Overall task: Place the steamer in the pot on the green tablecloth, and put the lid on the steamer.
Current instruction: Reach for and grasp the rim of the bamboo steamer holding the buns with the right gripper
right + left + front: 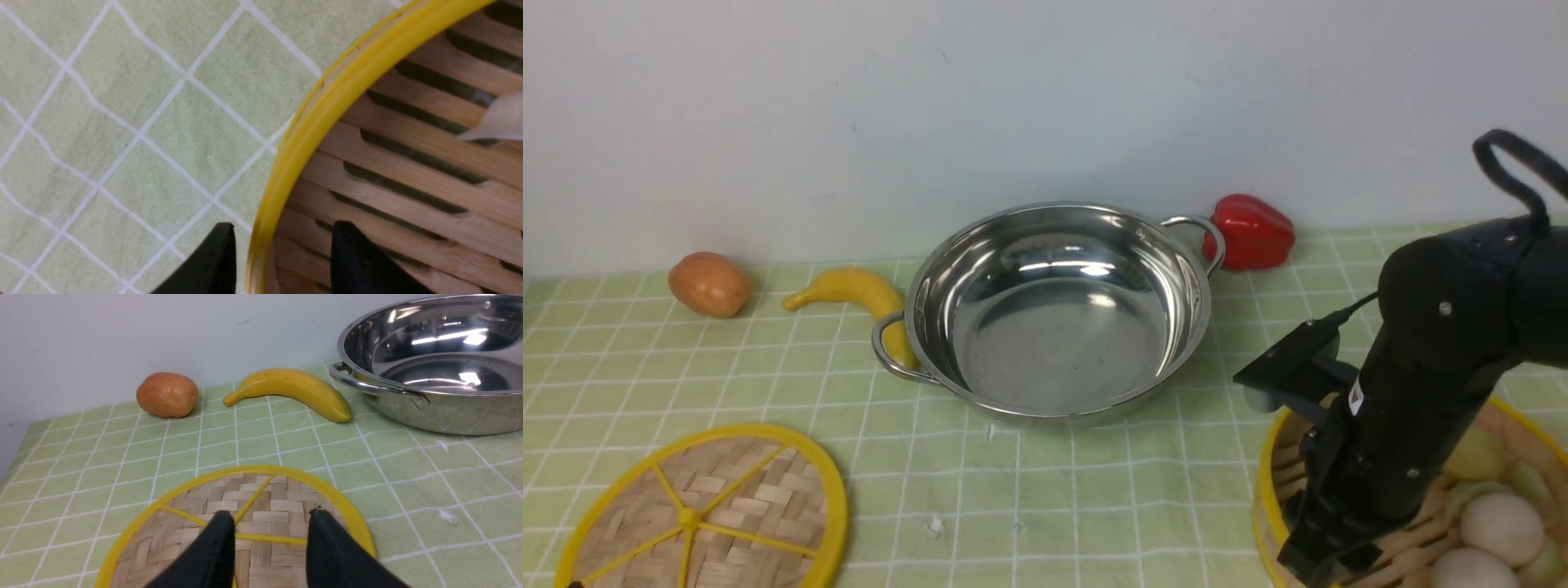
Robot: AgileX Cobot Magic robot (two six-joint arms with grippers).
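the right gripper (282, 225) is down at the near left edge of the steamer (1260, 498), jaws wide and straddling the yellow rim, one finger outside over the green tablecloth (1029, 490) and one inside over the slats, with a gap showing on both sides, so nothing is gripped yet. the steamer sits on the cloth at the near right, well apart from the pot (1054, 327), which stands empty at the far middle. the step in hand looks like taking hold of that rim: i would sink the fingers a little deeper over the wall, close squarely across it, then lift level, since the pale buns (1503, 527) lie loose and a one-sided grip on a round basket will want to tip. the rim looks smooth and glossy, likely slippery; the floor is flat wooden slats with dark slots between. the pot is polished steel, wide and shallow with two looped handles, so the basket should go straight down, centred. the lid (703, 506), a flat woven disc with yellow spokes, lies at the near left; the left gripper (271, 514) is held up on the near side of it, fingers apart, holding nothing
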